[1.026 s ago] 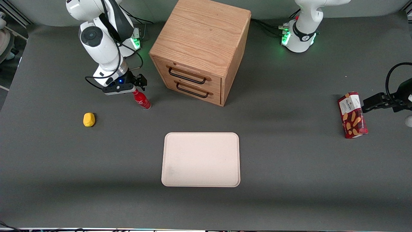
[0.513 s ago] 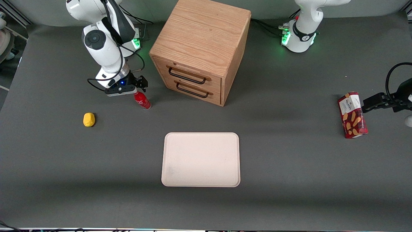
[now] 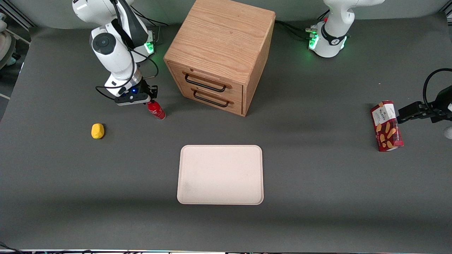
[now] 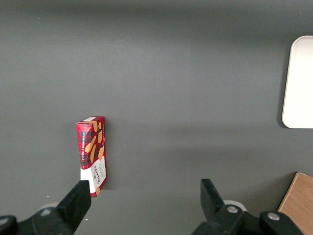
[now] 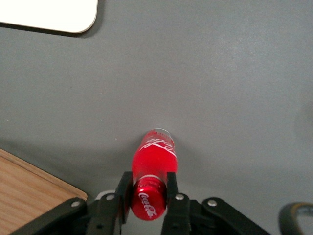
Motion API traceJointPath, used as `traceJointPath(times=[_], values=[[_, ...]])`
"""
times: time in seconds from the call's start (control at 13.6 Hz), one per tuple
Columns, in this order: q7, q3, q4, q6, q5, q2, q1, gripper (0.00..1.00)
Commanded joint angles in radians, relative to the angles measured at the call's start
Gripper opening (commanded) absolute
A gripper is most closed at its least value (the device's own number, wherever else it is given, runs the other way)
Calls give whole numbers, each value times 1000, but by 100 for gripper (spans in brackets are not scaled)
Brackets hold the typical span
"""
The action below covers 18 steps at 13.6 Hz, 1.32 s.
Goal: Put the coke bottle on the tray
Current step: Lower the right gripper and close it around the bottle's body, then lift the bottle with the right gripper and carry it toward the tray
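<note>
The coke bottle (image 3: 157, 111), small, glossy red with white script, stands on the dark table in front of the wooden drawer cabinet (image 3: 220, 46), toward the working arm's end. My right gripper (image 3: 151, 101) sits right on top of it. In the right wrist view the gripper (image 5: 148, 190) is closing on the coke bottle (image 5: 154, 156), its fingers on either side of the red cap. The tray (image 3: 220, 174), pale cream-pink and bare, lies nearer to the front camera than the bottle and apart from it. A corner of the tray (image 5: 49, 14) shows in the right wrist view.
A yellow lump (image 3: 97, 131) lies on the table nearer the working arm's end than the bottle. A red snack box (image 3: 386, 126) stands toward the parked arm's end. An edge of the cabinet (image 5: 29, 186) is close beside the gripper.
The gripper has sunk slightly over the bottle's top, and its fingers have drawn in toward the cap. The bottle, tray and other objects have stayed in place.
</note>
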Motion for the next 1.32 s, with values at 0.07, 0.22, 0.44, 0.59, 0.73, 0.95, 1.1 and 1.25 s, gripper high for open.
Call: traceJointPath(times=[0.07, 0.22, 0.44, 0.59, 0.73, 0.95, 1.1, 1.25], values=[[-7, -4, 3, -10, -16, -3, -3, 0], [-10, -10, 28, -48, -16, -13, -10, 0], [-12, -13, 132, -174, -15, -23, -19, 0], [-12, -25, 224, -285, -15, -27, -27, 0], [-24, -31, 335, -423, -15, -39, -26, 0], [-38, -33, 521, -644, -9, -39, -26, 0], [-38, -34, 627, -758, -3, -44, -26, 0], [-38, -34, 704, -833, 11, -46, -26, 0]])
